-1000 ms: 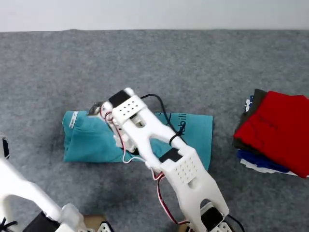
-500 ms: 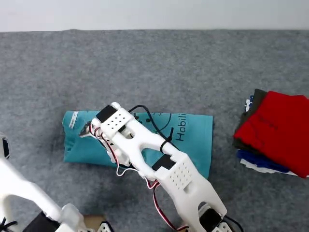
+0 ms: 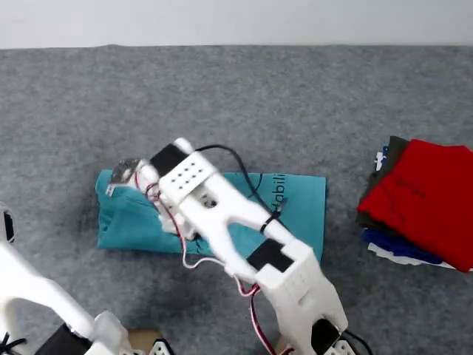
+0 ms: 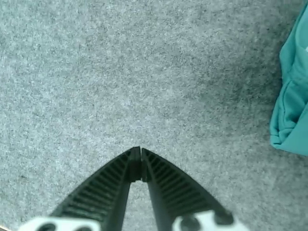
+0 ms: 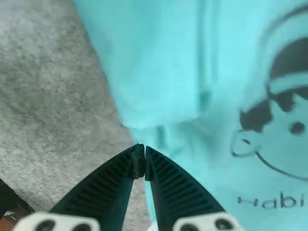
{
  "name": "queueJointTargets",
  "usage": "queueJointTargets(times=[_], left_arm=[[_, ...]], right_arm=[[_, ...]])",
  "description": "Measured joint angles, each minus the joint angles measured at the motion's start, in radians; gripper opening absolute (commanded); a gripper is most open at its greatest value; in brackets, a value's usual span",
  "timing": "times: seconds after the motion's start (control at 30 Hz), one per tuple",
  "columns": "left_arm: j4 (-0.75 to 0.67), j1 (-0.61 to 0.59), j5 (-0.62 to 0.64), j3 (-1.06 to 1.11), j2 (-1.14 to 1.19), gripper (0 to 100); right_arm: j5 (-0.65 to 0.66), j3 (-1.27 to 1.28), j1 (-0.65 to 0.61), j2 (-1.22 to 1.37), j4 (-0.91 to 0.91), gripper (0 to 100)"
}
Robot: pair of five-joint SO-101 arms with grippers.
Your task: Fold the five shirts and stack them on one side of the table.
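The teal shirt (image 3: 295,201) lies near the middle of the grey worktop (image 3: 295,103), already folded down to a long flat band with its print facing up. Well apart from it, at the worktop's edge, sits a stack (image 3: 384,222) with a red shirt (image 3: 429,194) on top and dark, blue and white layers showing beneath. The teal one looks like the last to go. The right claw (image 3: 126,170) is over the near edge of the band, about midway along it. In the right wrist view its jaws are pressed together right at the cloth's edge, with no fabric visibly caught between them. The left claw (image 4: 140,163) is likewise closed. It hangs over bare worktop with the shirt's rolled hem just off to one side. This is thin, light jersey. It will sag, drape and slide over itself, and the carpet-like surface is likely to drag at the bottom layer, so the layers may shear apart when pulled. A pinch on the top ply alone would probably peel the fold open. The safer hold is on the doubled edge or a corner, taking every layer in the bite. Both corners of one end would ideally be carried together so that it folds over squarely. The weight is trivial, and the difficulty lies in keeping the shape.
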Motion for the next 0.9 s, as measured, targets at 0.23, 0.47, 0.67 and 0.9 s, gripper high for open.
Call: queueJointTargets(times=[0.23, 0.47, 0.67, 0.9], left_arm=[[0.0, 0.0, 0.0, 0.0, 0.0, 1], [0.0, 0.0, 0.0, 0.0, 0.0, 1], [0.0, 0.0, 0.0, 0.0, 0.0, 1], [0.0, 0.002, 0.0, 0.0, 0.0, 1]], right_arm=[[0.0, 0.008, 0.155, 0.032, 0.0, 1.1], [0.0, 0.008, 0.092, 0.218, 0.0, 1.1], [0.0, 0.006, 0.074, 0.242, 0.0, 1.1], [0.002, 0.006, 0.11, 0.126, 0.0, 1.1]])
